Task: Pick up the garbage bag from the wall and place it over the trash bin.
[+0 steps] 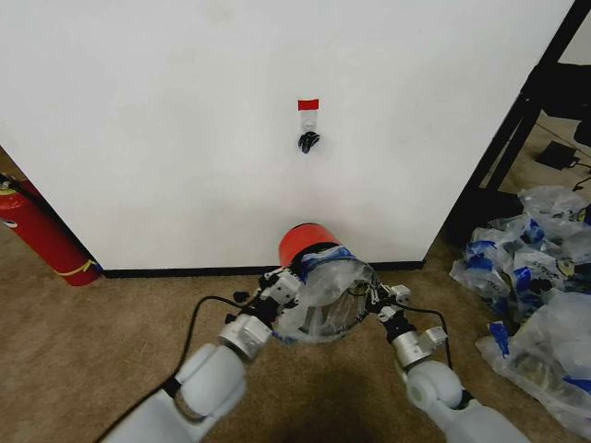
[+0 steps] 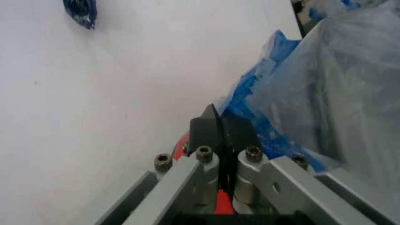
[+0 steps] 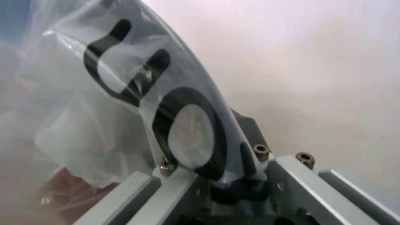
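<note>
The garbage bag, thin and translucent with blue print, is stretched open between my two grippers over the trash bin, which stands on the carpet against the wall. The bin's red part shows behind the bag, and the brown carpet shows faintly through the plastic. My left gripper is shut on the bag's blue-printed edge, fingertips pressed together. My right gripper is shut on the opposite edge, and the printed plastic drapes over its fingers.
A small hook sits under a red tape strip on the wall. A red fire extinguisher leans at the left. A heap of clear-and-blue bags lies at the right beside a black frame.
</note>
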Motion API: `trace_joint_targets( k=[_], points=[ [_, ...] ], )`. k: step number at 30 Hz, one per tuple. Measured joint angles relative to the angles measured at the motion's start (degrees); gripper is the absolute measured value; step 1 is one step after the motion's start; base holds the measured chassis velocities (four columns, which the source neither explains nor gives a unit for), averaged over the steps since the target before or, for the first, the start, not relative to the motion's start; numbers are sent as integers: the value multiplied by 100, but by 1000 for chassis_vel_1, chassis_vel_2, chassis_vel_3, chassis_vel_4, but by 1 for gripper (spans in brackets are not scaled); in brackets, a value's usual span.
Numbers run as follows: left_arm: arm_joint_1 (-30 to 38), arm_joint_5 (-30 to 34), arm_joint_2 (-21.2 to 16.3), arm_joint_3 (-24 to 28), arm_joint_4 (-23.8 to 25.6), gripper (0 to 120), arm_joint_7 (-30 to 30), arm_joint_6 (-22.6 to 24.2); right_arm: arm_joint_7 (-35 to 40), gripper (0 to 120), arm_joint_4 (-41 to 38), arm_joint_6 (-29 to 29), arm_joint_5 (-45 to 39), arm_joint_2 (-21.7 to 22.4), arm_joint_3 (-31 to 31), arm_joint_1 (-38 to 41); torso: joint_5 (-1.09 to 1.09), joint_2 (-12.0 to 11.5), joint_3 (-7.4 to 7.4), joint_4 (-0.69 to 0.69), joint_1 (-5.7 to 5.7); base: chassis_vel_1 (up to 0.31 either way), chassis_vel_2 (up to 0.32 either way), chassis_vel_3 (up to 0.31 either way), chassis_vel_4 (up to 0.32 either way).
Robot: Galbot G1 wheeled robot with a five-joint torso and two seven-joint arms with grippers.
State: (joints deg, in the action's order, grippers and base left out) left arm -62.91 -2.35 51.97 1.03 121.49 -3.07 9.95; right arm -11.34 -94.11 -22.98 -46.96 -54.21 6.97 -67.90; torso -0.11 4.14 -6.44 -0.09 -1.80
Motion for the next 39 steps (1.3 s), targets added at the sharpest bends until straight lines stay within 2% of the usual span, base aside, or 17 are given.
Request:
trace_joint_targets(
  k=[4, 8, 13, 25, 30, 34, 36, 38, 39],
  points=[
    [28, 62, -222, -73, 32, 0, 121, -58, -218, 0, 27, 23, -303, 78, 42, 10, 0, 0, 0, 0, 0, 0, 0, 0, 0],
    [112, 62, -286, -103, -75, 0, 169, -109, -469, 0, 27, 74, -585, 116, 76, 8, 0, 0, 0, 0, 0, 0, 0, 0, 0],
    [171, 23, -260, -247, -320, 0, 172, -157, -1045, 0, 58, 146, -888, 237, 116, -18, 0, 0, 0, 0, 0, 0, 0, 0, 0],
    [278, 101, -156, -460, -553, 0, 233, -322, -1320, 0, -59, 157, -1322, 255, 131, -78, 0, 0, 0, -1, 0, 0, 0, 0, 0],
    [79, 332, -152, -457, -369, 0, 113, -356, -986, 0, -152, 50, -1425, 136, 101, -127, 0, 0, 0, 1, 0, 0, 0, 0, 0],
    [-132, 398, -124, -536, -183, 16, 51, -617, -296, 0, -307, -110, -1505, -24, 62, -171, 1, 0, 0, 0, 0, 0, 0, 0, 0],
    [-161, 400, -124, -551, -157, 20, 52, -647, -162, 0, -331, -126, -1505, -44, 60, -172, 1, 0, 0, 0, 0, 0, 0, 0, 0],
    [-277, 390, -121, -590, -74, 31, 53, -731, 502, 0, -436, -199, -1500, -116, 69, -181, 0, 0, 0, 0, 0, 0, 0, 0, 0],
    [-277, 390, -121, -590, -74, 31, 53, -731, 502, 0, -436, -199, -1500, -116, 69, -181, 0, 0, 0, 0, 0, 0, 0, 0, 0]
  ],
)
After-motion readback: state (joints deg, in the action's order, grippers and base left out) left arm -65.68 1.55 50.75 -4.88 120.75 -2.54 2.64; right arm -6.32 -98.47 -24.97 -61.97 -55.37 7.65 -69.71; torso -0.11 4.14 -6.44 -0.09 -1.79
